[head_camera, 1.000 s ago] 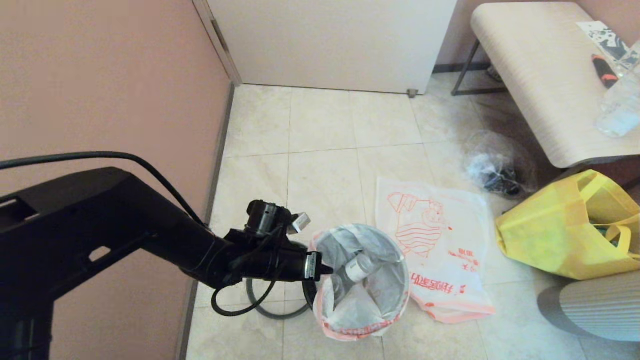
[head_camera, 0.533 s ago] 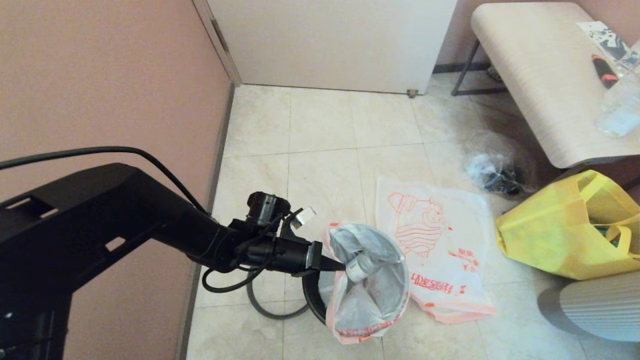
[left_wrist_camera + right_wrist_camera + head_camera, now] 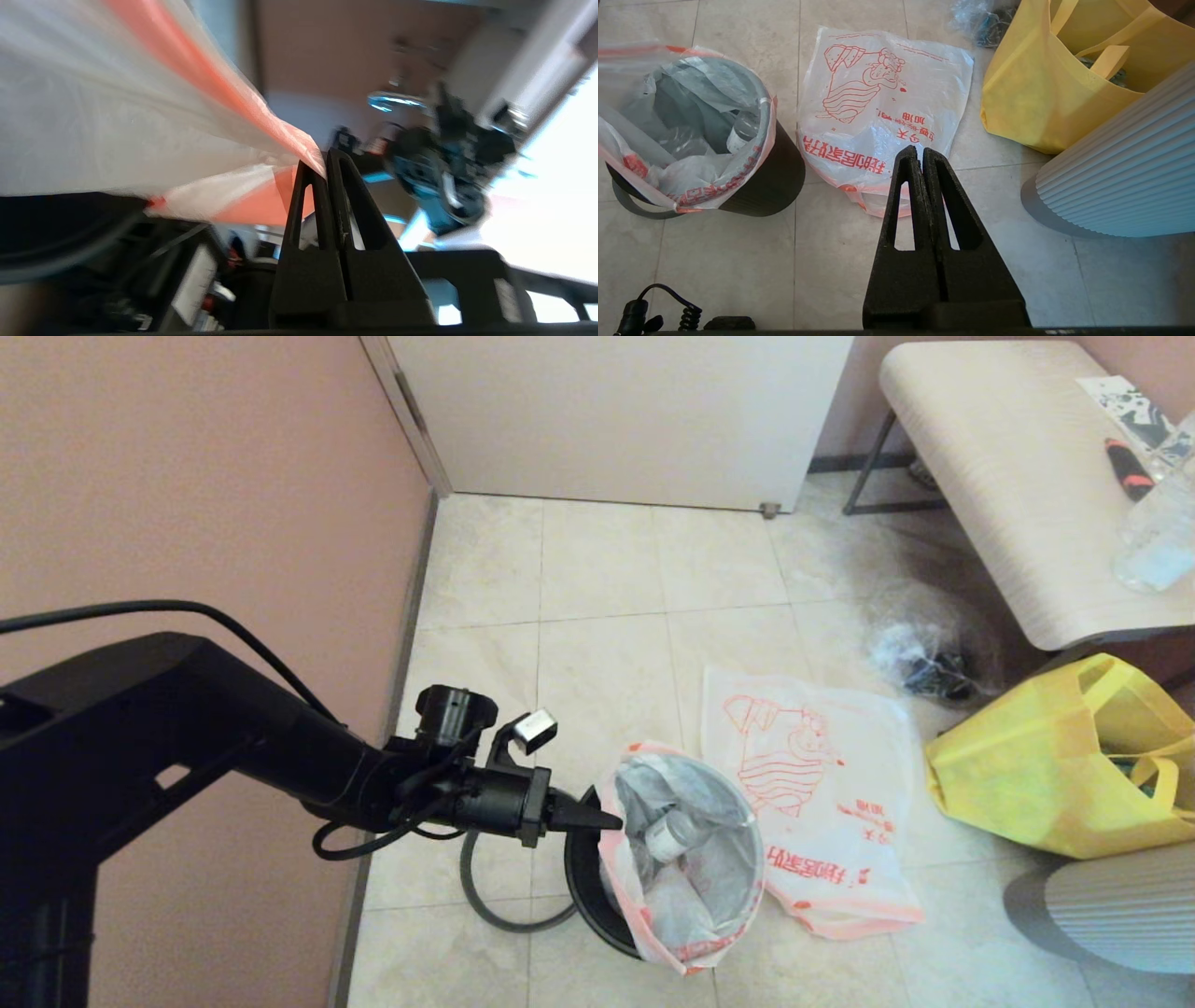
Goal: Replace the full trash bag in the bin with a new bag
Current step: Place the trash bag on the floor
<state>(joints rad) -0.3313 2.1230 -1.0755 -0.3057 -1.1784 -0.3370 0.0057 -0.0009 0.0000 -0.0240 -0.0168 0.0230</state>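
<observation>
- Head view shows a small round black plastic bin (image 3: 597,896) standing on a pale tiled floor, with its separate thin grey ring rim (image 3: 495,905) lying on the tiles against the bin's wall-facing side.
- Inside the bin sits the full trash bag (image 3: 691,859), translucent white plastic with a pink-orange rim and small red print; clear bottles and white scraps show through it.
- Beside the bin, on the side away from the wall, the new bag (image 3: 822,803) lies flat on the floor: thin translucent white plastic with a large red line drawing and red characters.
- Reaching level toward the bin, the left gripper (image 3: 597,819) has its fingers pressed together on the pink-orange rim of the full bag; the left wrist view (image 3: 324,163) shows the film pinched at the tips and stretched taut.
- Apparent step: lifting the full bag out of the bin. A steady upward pull, keeping the pinch firm, would probably serve best; thin film could tear or slip, and the light bin might rise with it.
- Seen only in its own wrist view, the right gripper (image 3: 920,154) hangs idle above the floor near the new bag, fingers together, holding nothing.
- Farther from the bin, beyond the new bag, a yellow fabric tote (image 3: 1064,756) stands open, its contents unclear, and a clear plastic bag of dark lumps (image 3: 929,653) rests on the tiles.
</observation>
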